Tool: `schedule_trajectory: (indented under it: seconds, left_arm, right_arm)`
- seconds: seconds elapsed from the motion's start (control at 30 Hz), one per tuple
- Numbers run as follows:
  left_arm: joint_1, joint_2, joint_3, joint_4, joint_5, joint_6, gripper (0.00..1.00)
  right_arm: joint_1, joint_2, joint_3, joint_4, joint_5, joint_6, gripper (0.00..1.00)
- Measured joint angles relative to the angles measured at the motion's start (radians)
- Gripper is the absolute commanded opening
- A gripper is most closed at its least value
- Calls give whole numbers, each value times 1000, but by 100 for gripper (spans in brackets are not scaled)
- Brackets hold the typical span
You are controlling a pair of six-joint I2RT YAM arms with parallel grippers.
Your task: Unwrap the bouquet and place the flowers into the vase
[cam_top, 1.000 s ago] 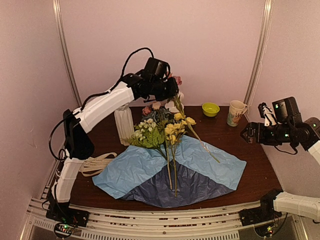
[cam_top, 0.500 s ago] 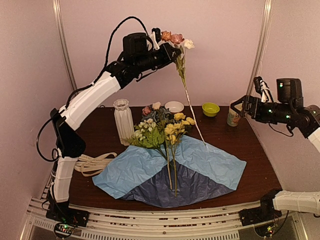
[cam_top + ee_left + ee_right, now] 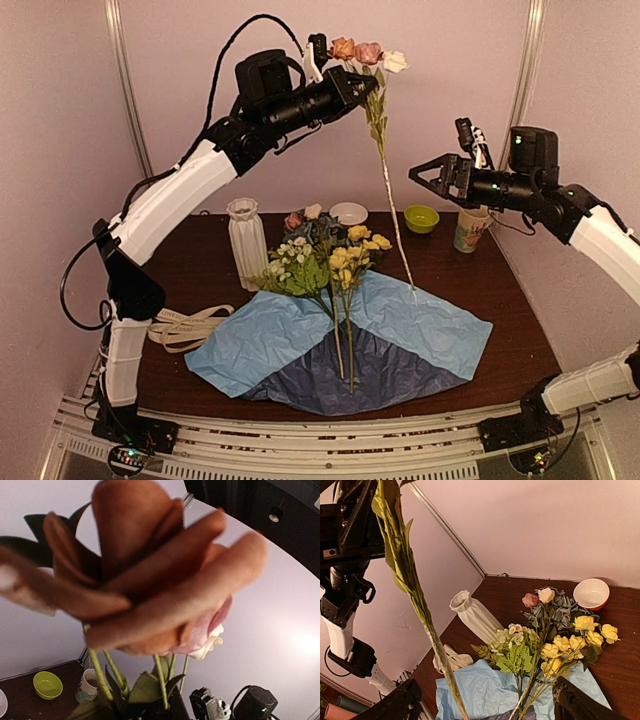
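Dark table (image 3: 515, 335) is seen whole only from above; spread blue paper (image 3: 290, 340) reaches its near edge, the other flowers (image 3: 325, 255) are laid on it, and the vase (image 3: 247, 240) is stood upright just beside them; open air is left above; a rose spray (image 3: 384, 165) is clamped high by the left gripper (image 3: 362, 85); blurred blooms fill most of the left wrist view; in the right wrist view the stem is framed, untouched, between the widely parted fingers (image 3: 402, 700) of the right gripper (image 3: 420, 173).

Leafy stem (image 3: 421, 605) dangles left of the vase (image 3: 476, 616). Flowers (image 3: 560, 645) lie right of it on blue paper (image 3: 480, 690), bowl (image 3: 591, 593) beyond.
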State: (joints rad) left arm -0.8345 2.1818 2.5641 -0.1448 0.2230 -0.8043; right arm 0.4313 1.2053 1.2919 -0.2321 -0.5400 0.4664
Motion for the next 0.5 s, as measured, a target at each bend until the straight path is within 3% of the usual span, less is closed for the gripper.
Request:
schedule_trajectory:
  seconds: [0.17,0.37,0.5]
  left_arm:
    - [-26,-12,0,10,14,-16,0]
    - [-30,-22,-20,9,21,-18,0]
    - [-30,-22,-26,9,22,-18,0]
  right_arm:
    - [65,80,37,42,0,-11,74]
    - [124,119,37,48,8,-16,26]
    - [139,120,37,60,20,-5,14]
